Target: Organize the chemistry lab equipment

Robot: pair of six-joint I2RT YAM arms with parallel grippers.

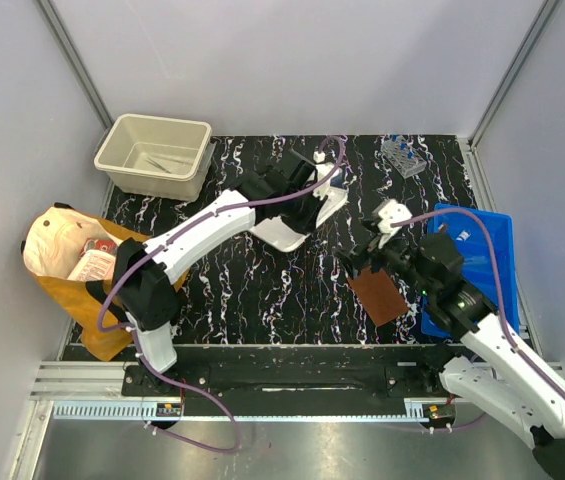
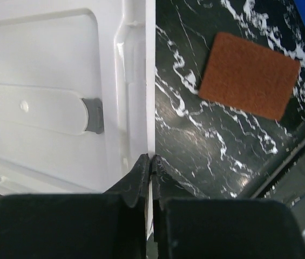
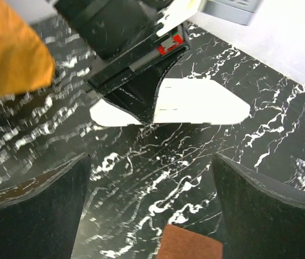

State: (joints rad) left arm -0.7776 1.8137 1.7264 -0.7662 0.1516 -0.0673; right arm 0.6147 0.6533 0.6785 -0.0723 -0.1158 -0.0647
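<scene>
A white plastic tray (image 1: 297, 222) hangs tilted above the black marbled table, and my left gripper (image 1: 309, 203) is shut on its thin rim. The left wrist view shows that rim (image 2: 151, 135) pinched between the closed jaws of the left gripper (image 2: 151, 162). My right gripper (image 3: 151, 162) stands open well above the table, with nothing between its fingers. A brown square pad (image 1: 377, 295) lies right below the right gripper (image 1: 367, 258). A small clear tube rack (image 1: 402, 155) stands at the back right. Slim silvery tools (image 1: 157, 160) lie inside a beige bin (image 1: 127, 135).
A blue bin (image 1: 482, 235) sits along the right edge, beside my right arm. A tan paper bag (image 1: 67, 290) with red-and-white packets stands at the left edge. Grey walls close in the table at the back and on both sides.
</scene>
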